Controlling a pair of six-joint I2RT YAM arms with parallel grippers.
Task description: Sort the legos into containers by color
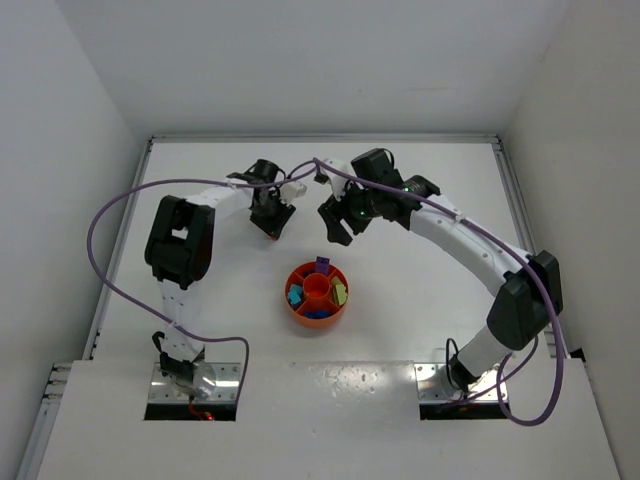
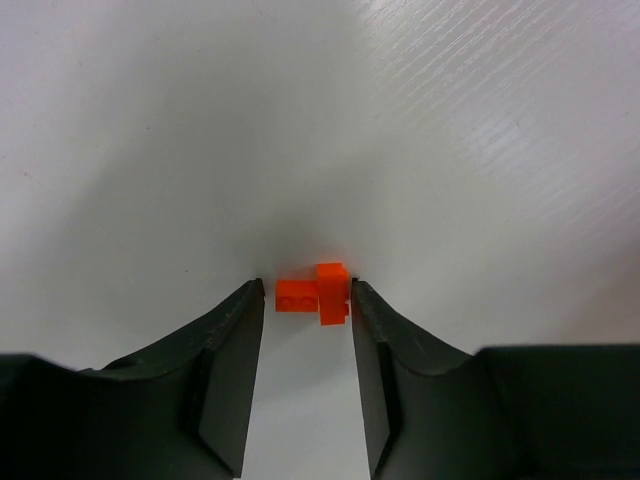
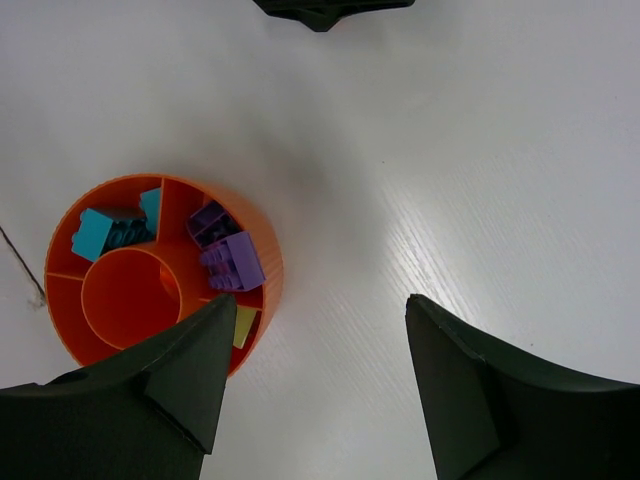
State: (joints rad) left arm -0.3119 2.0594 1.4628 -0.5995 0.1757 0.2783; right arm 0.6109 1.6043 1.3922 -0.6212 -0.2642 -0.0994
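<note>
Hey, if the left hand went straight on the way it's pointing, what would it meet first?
The left hand would meet the orange lego lying between its fingertips, then the table beneath; exact depth is unclear.
</note>
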